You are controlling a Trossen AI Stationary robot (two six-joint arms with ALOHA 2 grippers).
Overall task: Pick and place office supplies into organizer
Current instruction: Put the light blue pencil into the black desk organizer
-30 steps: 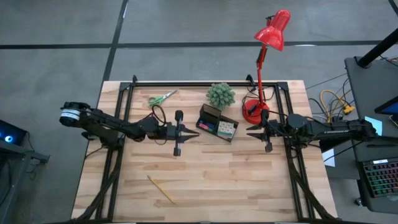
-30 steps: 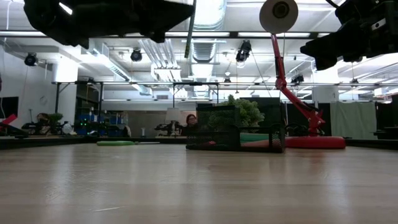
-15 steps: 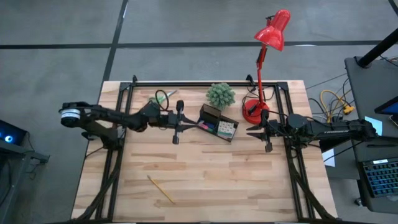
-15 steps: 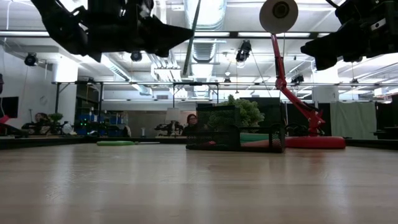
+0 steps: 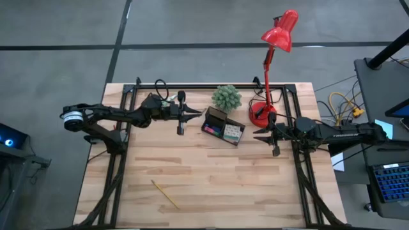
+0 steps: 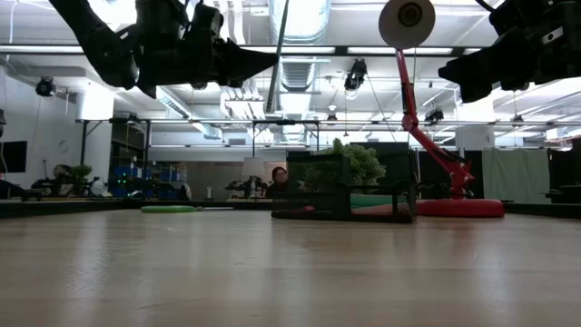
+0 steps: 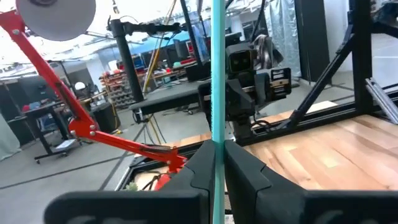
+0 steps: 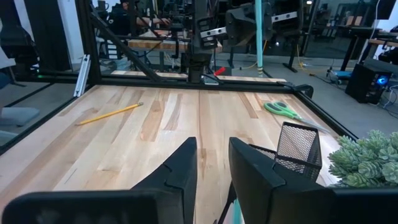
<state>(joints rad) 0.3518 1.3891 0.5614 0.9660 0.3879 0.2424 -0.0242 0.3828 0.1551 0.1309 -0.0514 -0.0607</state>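
The high view is evenly and softly lit; the wooden worktop (image 5: 211,172) reads bright and warm against the duller grey floor (image 5: 192,25), and shadows under the arms are faint. In the low view, ceiling lights (image 6: 300,18) blaze overhead and bleach the upper part, leaving the arms as near-black silhouettes; the nearest stretch of worktop is soft and out of focus. The left wrist view has a washed-out bright area behind the lamp shade (image 7: 56,15), and its own fingers (image 7: 249,180) are dark and blurred. The right wrist view is clear at mid-distance, with a pale sheen on the boards.
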